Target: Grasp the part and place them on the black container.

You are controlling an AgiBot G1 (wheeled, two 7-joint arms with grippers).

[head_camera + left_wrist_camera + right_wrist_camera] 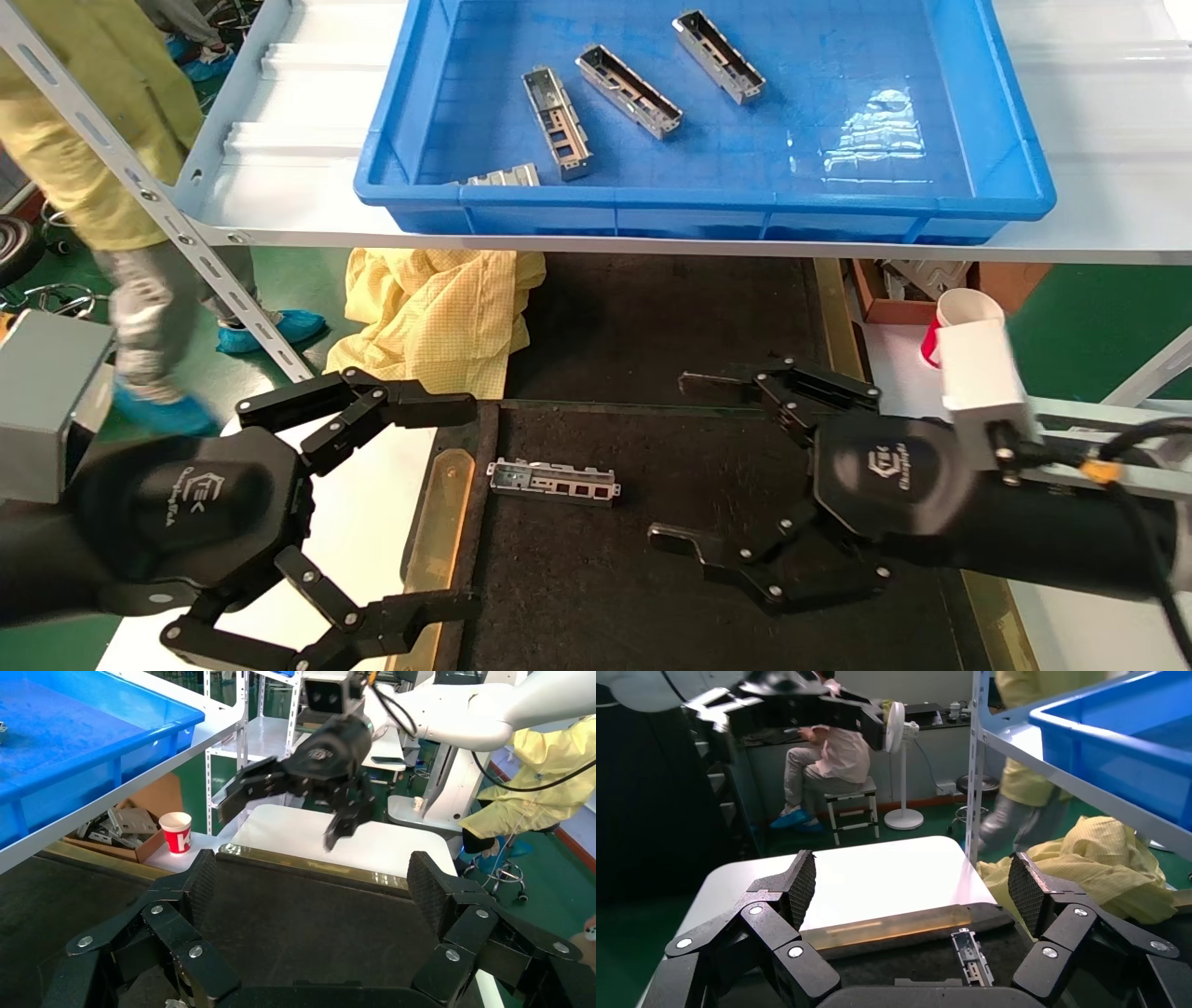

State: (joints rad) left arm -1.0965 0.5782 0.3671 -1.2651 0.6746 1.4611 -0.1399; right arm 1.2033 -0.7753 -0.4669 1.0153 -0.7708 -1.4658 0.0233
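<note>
A deep blue bin (1006, 168) sat on a pale shelf (1099, 121) with perforated grey struts (186, 238). Beneath the shelf lay a crumpled yellow garment (438, 317). On the right, a red and white paper cup (959, 317) stood beside a cardboard box (894, 303) of metal scraps. A person in yellow with blue shoe covers (270, 331) stood on the green floor (1099, 317) at left.

The deep blue plastic bin (1006, 177) sits on the shelf beyond the flat black felt-surfaced tray (596, 596) in the head view. The bin's front wall covers most of one silver-grey metal channel piece (503, 176). The person in yellow clothing (84, 121) is cut off at the frame edge.
</note>
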